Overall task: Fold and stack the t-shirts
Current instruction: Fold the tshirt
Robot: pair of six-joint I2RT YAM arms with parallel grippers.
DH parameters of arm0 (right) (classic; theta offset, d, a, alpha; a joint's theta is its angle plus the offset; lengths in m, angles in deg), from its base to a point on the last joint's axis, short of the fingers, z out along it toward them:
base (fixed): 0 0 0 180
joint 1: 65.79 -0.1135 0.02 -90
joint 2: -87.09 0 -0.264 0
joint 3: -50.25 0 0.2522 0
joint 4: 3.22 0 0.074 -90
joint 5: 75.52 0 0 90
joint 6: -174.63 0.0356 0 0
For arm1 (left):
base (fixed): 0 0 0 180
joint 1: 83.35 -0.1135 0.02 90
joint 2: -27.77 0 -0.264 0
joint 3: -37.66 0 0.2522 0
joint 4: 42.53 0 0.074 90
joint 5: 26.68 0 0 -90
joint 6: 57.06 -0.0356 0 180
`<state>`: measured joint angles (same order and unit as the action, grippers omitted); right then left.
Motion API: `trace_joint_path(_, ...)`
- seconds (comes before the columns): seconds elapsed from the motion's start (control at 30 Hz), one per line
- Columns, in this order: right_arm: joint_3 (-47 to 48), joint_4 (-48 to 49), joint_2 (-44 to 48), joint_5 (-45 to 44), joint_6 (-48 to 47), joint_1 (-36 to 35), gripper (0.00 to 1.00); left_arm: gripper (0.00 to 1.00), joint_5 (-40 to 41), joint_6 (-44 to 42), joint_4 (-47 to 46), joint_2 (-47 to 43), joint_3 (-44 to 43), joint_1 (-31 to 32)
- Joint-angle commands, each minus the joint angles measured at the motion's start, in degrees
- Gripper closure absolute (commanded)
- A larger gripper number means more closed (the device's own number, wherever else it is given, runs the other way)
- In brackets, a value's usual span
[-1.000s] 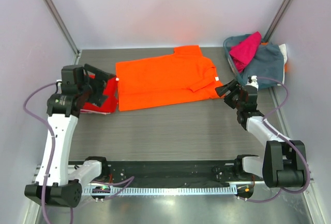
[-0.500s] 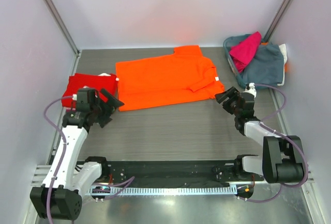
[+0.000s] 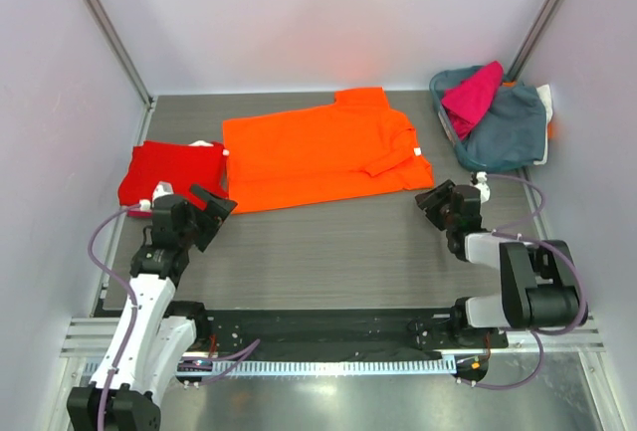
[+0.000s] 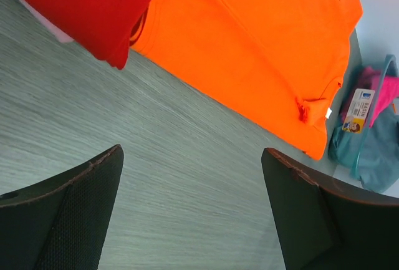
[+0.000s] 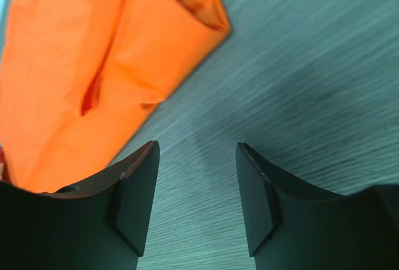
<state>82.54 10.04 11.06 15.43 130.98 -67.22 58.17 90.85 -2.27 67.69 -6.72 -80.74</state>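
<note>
Top external view: the orange t-shirt [image 3: 318, 157] is seen spread flat on the grey table [image 3: 328, 242], just past the tips of both grippers. The left gripper [image 3: 206, 210] is held well above bare table. Its fingers [image 4: 68, 214] are spread wide apart, and nothing is held between them. The red t-shirt [image 3: 171, 170] is folded small and is found a little beyond these fingers, off to their left side. It is laid right beside the orange one's edge.

The right gripper [image 3: 435, 202] is held low over the table. In the right wrist view its fingers [image 5: 134, 201] are seen apart, and only grey table is seen between them. A folded corner of the orange t-shirt is laid just ahead of the left one of these fingers, and it is not touched by them.

The magenta t-shirt [image 3: 474, 93] is bunched up on a heap of blue-grey cloth [image 3: 508, 132], well beyond the right gripper's fingers and off to their right. In the left wrist view this heap is seen far past the right finger.
</note>
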Motion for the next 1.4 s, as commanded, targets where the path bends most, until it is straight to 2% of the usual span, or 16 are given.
trace_joint_path(0.0, 3.0, 3.56, -4.98, -3.15, 3.3, -0.15, 0.44, 0.08, 2.69, 1.76, -6.01, -0.72, 2.13, 0.11)
trace_joint_path(0.23, 5.29, 7.95, -14.74, -6.75, 8.58, -0.15, 0.47, 0.09, 3.48, 2.38, -7.25, -0.72, 4.5, 0.11)
trace_joint_path(0.37, 6.79, 8.57, -18.35, -8.94, 10.16, -0.15, 0.48, 0.09, 3.48, 2.3, -7.78, -0.9, 5.73, 0.11)
trace_joint_path(0.43, 7.58, 9.44, -19.33, -9.74, 10.6, -0.24, 0.51, 0.09, 3.48, 2.47, -8.31, -0.64, 6.09, 0.11)
trace_joint_path(0.53, 9.51, 8.13, -20.91, -11.06, 10.69, -0.41, 0.62, 0.09, 3.39, 2.47, -9.01, -0.02, 6.62, 0.11)
trace_joint_path(0.57, 9.77, 7.96, -20.91, -11.15, 10.26, -0.41, 0.71, 0.09, 3.3, 2.47, -9.01, 0.24, 6.62, 0.11)
trace_joint_path(0.63, 9.34, 8.13, -20.56, -12.46, 10.25, -0.59, 0.78, 0.09, 3.13, 2.21, -9.45, 0.68, 6.44, 0.11)
trace_joint_path(0.67, 9.08, 8.22, -20.3, -12.73, 10.17, -0.59, 0.91, 0.09, 3.13, 2.03, -9.62, 0.86, 6.35, 0.11)
trace_joint_path(0.73, 8.55, 7.26, -18.98, -13.52, 9.64, -0.59, 0.99, 0.09, 3.3, 1.77, -9.98, 1.21, 6.09, 0.11)
trace_joint_path(0.87, 5.22, 4.71, -12.76, -13.96, 9.99, -0.59, 0.99, 0.09, 2.43, 0.63, -10.94, 3.05, 6.09, 0.11)
trace_joint_path(0.97, -0.22, 1.37, -4.24, -14.66, 10.96, -0.59, 0.99, 0.09, 1.98, 0.19, -12.08, 4.63, 6.53, 0.11)
trace_joint_path(1.07, -2.34, -5.39, 5.6, -15.19, 11.75, -0.59, 0.99, 0.09, 1.19, 0.88, -14.19, 5.78, 8.28, 0.11)
trace_joint_path(1.2, -2.79, -20.47, 15.11, -16.76, 13.23, -0.59, 0.99, 0.11, 0.66, 1.68, -16.92, 6.05, 10.22, 0.2)
trace_joint_path(1.3, -4.37, -26.47, 20.29, -19.06, 15.44, -0.41, 0.99, 0.11, 1.72, 2.12, -19.38, 6.48, 11.62, 0.29)
trace_joint_path(1.37, -6.55, -26.33, 23.71, -17.83, 14.04, -0.41, 0.99, 0.13, 1.89, 2.47, -21.83, 7.27, 12.15, 0.38)
